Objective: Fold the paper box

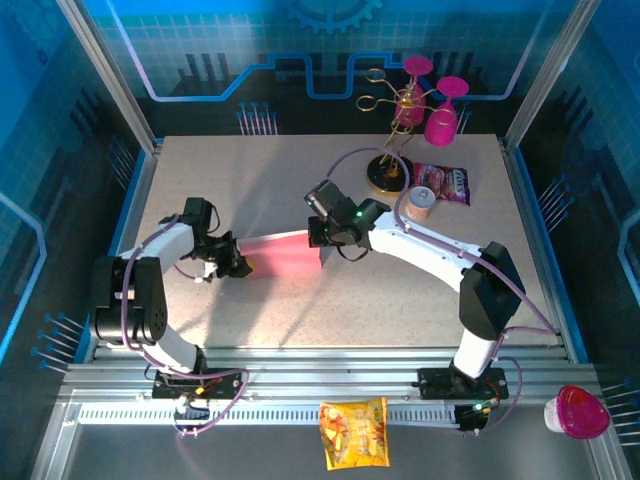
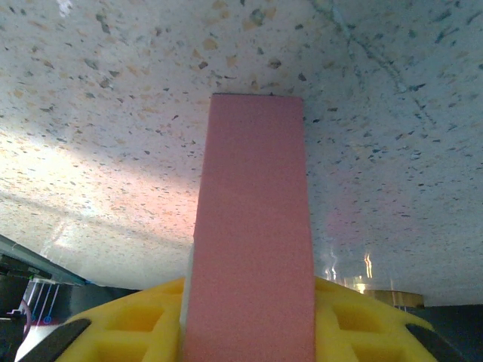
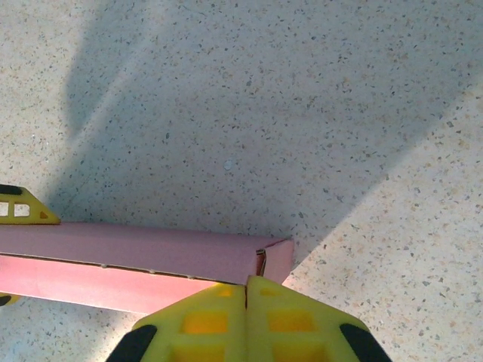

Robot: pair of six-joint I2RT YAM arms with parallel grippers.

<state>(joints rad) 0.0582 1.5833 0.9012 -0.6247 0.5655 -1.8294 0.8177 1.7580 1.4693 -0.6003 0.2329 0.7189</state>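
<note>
The paper box (image 1: 285, 256) is a long, shallow pink folded shape lying across the middle of the table. My left gripper (image 1: 238, 263) holds its left end; in the left wrist view the box (image 2: 255, 219) runs away from the camera between the yellow fingers (image 2: 132, 320), which are shut on it. My right gripper (image 1: 320, 240) is at the box's right end. In the right wrist view its jaws (image 3: 247, 290) are pressed together with nothing between them, tips over the box's near edge (image 3: 151, 253) beside a partly tucked end flap (image 3: 278, 256).
A gold rack with magenta goblets (image 1: 432, 100) stands at the back right, with a printed snack bag (image 1: 445, 183) and a small can (image 1: 420, 203) beside it. A yellow snack bag (image 1: 353, 432) and a pink container (image 1: 577, 412) sit on the front rail.
</note>
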